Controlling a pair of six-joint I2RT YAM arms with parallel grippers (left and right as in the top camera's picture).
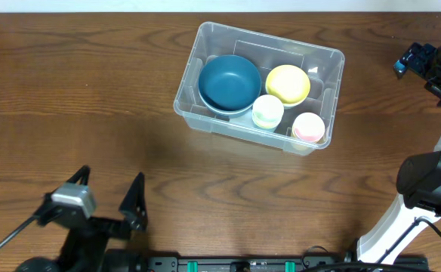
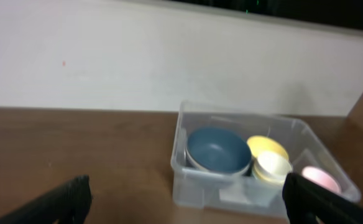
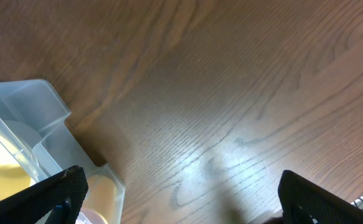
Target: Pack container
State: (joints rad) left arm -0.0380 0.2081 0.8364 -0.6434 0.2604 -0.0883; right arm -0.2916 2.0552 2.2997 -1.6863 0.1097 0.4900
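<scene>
Wooden worktop (image 1: 69,91) seen from above. Clear plastic container (image 1: 228,128) right of centre toward the far side, set slightly askew. Packed close inside: blue bowl (image 1: 229,81) on the left, yellow bowl (image 1: 288,83) to its right, pale cup (image 1: 267,111) and pink cup (image 1: 308,127) along the near wall. No loose items visible on the wood outside it.

Left claw (image 1: 109,187) at the near left edge, fingers spread wide, holding nothing, well apart from the container. Right claw (image 3: 181,196) at the far right, fingers likewise apart and empty, hanging over bare wood near the container's right side.

Likely hazards, judged from this layout:
- Clipping the rim with the right claw on any sweep leftward, given the closeness to that side. Probably enough to skid or twist so light a bin.
- Toppling the pink cup, tucked into the near right corner, on a careless reach in from that side.
- Little free room inside, hence a chance of tipping a cup or jamming one against a bowl when adding anything further.
- Clear walls hard to make out, so easy to misjudge in height on a descent.
</scene>
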